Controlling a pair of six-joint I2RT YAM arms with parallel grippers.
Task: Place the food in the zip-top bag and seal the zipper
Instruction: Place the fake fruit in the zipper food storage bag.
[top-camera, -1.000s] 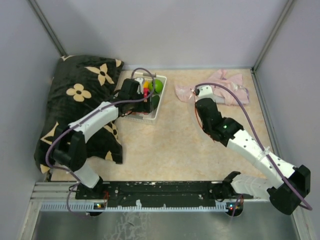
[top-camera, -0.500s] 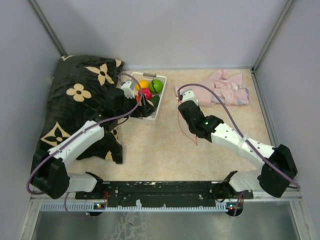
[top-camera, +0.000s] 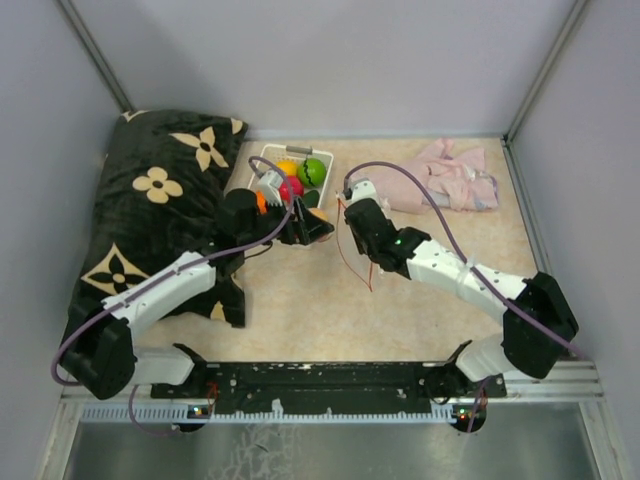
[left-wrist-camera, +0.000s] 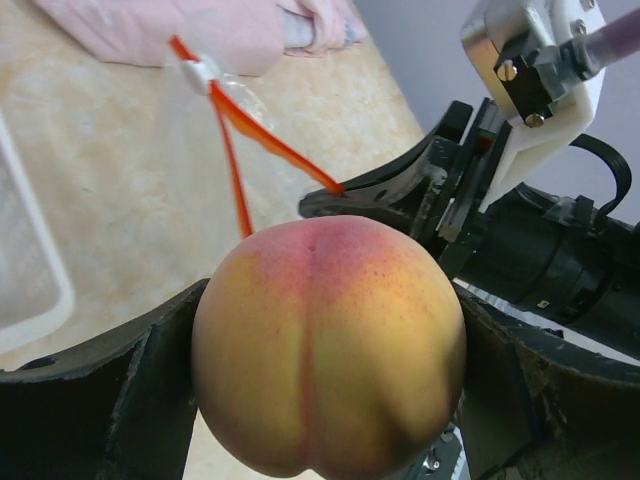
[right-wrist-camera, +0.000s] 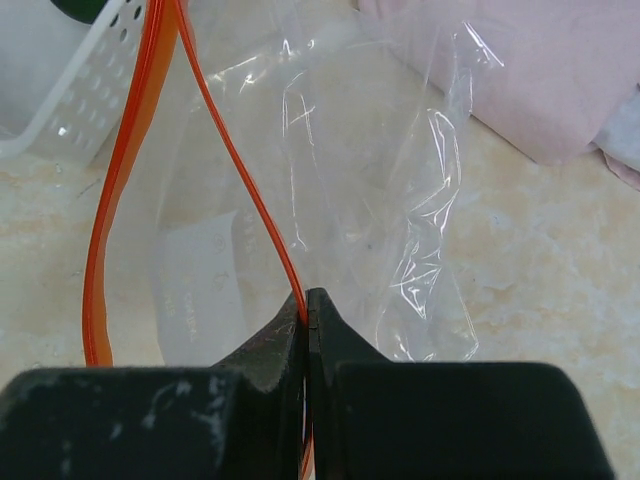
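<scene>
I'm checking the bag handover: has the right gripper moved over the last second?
Yes. The right gripper, shut on the zipper, has swung left in the top view, away from the pink cloth and toward the white basket.

The peach (left-wrist-camera: 325, 350) is yellow-orange blushed red, the zipper (left-wrist-camera: 270, 134) red-orange, the cushion (top-camera: 160, 215) black with tan flowers.

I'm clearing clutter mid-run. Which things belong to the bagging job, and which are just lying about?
Job: peach, zip-top bag, zipper, toy food in the white basket.
Lying about: pink cloth, black flowered cushion.
</scene>
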